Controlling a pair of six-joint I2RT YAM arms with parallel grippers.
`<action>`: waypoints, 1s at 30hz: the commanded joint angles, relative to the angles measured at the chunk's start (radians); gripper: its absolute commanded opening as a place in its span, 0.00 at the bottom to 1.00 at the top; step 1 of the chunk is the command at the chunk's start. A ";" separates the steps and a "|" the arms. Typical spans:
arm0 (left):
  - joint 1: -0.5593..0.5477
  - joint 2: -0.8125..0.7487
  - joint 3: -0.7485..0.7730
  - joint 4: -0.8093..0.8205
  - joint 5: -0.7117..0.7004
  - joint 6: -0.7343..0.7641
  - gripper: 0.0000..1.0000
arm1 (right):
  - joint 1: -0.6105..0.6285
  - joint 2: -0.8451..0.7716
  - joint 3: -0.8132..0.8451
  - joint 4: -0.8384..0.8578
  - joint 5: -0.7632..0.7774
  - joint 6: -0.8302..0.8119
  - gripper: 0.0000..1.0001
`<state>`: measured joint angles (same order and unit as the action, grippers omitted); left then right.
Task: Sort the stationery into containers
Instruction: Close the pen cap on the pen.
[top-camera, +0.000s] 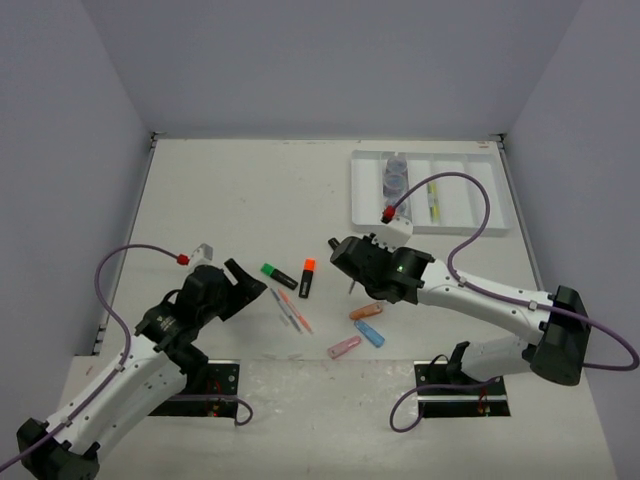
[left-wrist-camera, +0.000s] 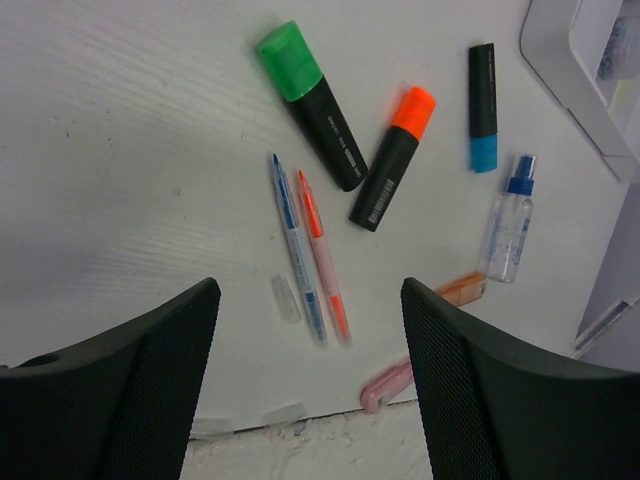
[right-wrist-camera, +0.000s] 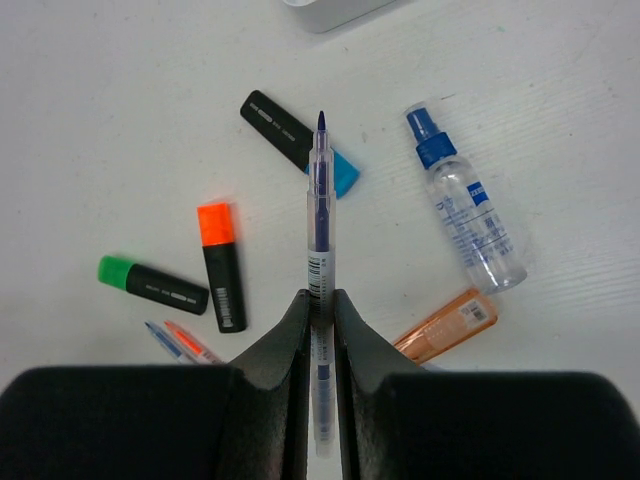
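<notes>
Centre of the top view, the right claw (right-wrist-camera: 320, 297) is pinching a thin purple pen (right-wrist-camera: 319, 200). The left claw (left-wrist-camera: 310, 285) is hanging spread wide, gripping nothing, above two loose pens (left-wrist-camera: 322, 250). The white tray (top-camera: 470, 190) is sitting upper right.

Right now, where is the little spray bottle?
In the right wrist view, the spray bottle lies on the table right of the purple pen held in the right pincer, with the orange capsule piece by its base.
</notes>
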<state>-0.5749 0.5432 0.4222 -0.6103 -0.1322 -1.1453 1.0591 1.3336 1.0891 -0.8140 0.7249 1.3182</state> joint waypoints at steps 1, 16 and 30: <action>-0.085 0.138 0.029 0.026 -0.111 -0.100 0.75 | -0.009 -0.045 -0.025 -0.008 0.101 0.002 0.00; -0.385 0.573 0.258 -0.204 -0.211 -0.389 0.41 | -0.016 -0.079 -0.066 -0.007 0.116 0.017 0.00; -0.401 0.725 0.294 -0.180 -0.187 -0.410 0.40 | -0.016 -0.143 -0.126 0.002 0.123 0.030 0.00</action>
<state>-0.9661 1.2541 0.6788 -0.7872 -0.3039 -1.5265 1.0458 1.2175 0.9810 -0.8196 0.7731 1.3090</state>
